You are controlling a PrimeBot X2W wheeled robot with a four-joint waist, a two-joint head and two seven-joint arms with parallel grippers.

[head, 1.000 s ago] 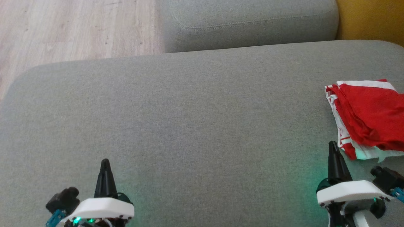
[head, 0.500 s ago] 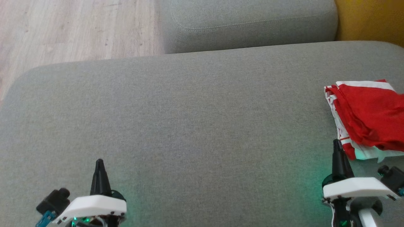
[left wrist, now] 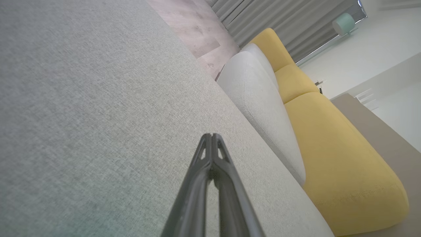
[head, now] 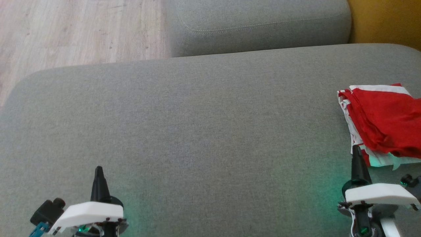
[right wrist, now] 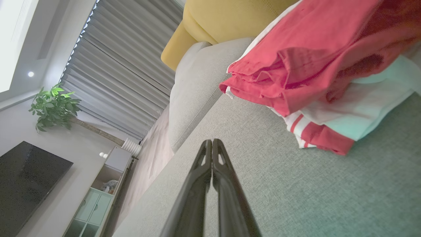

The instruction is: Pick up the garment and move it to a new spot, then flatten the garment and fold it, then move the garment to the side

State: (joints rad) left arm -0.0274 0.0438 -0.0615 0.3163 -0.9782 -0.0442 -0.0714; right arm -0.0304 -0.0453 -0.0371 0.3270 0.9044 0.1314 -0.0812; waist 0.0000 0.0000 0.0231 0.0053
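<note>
Garment (head: 384, 123) lies at the far right of the grey seat cushion (head: 197, 131), and the head view's right edge cuts it off. It is a folded stack of several layers, not fully squared. The top layer is plain red with soft creases and a rumpled, slightly lifted near edge. A white band runs along its far edge, and narrow red-and-white stripes show down the left side where the layer edges are staggered. A pale white layer sticks out from under the red at the near side, tinted faintly green. In the right wrist view the garment (right wrist: 312, 65) shows the same build: thick red folds on top, then a white panel, then a striped red hem against the cushion. Right gripper (head: 356, 148) has its fingers pressed together with nothing between them. Its tip is just beside the stack's near-left corner, and in the right wrist view it (right wrist: 212, 141) sits over bare cushion, apart from the cloth. Left gripper (head: 98, 169) is likewise closed tight and empty, at the lower left, well apart from the garment; the left wrist view shows its tip (left wrist: 212, 135) over bare grey fabric. A grey back cushion (head: 260, 26) and a yellow cushion (head: 384, 19) lie beyond.
</note>
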